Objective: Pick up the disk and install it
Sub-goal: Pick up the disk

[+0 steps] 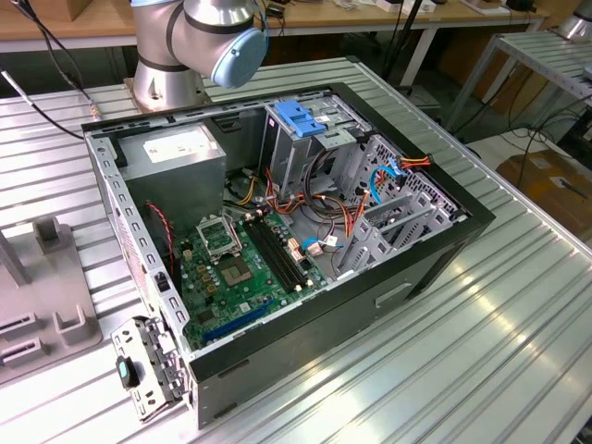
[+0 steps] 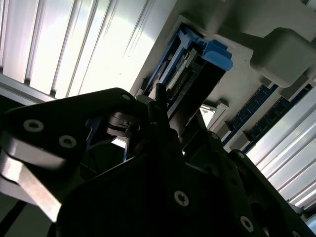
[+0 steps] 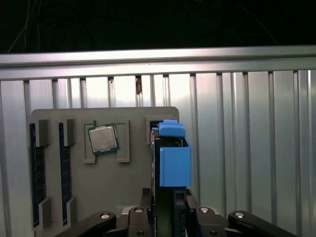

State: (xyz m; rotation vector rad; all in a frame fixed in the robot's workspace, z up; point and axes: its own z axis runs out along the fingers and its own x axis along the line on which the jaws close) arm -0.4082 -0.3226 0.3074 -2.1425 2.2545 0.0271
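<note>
**Pulling the disk out of its tray slot: notes on the grip**

The disk [image 3: 175, 165] stands on edge in a slot of the grey parts tray [image 3: 128, 187]. Its blue rail faces the first wrist view. It's near the bare processor chip [image 3: 102, 138] and well apart from the 2 memory sticks [image 3: 33, 173]. My gripper [image 3: 170, 207] straddles the near end of it, 1 jaw on each flat side. Honestly, I can't tell whether I'm already squeezing or just hugging it with a bit of slack. I also can't tell whether it's off the slot floor.

To do this bit right, I reckon the bite should sit centred on the flat metal faces, not on the plastic rails. Then pull straight along the slot so nothing binds or tips toward the chip.

Pose: my wrist is squared up to the tray, pointing straight at it. In the exterior view my arm [image 1: 199, 37] shows its base and a blue-capped joint behind the open computer case [image 1: 444, 250], then runs out of frame.
</note>
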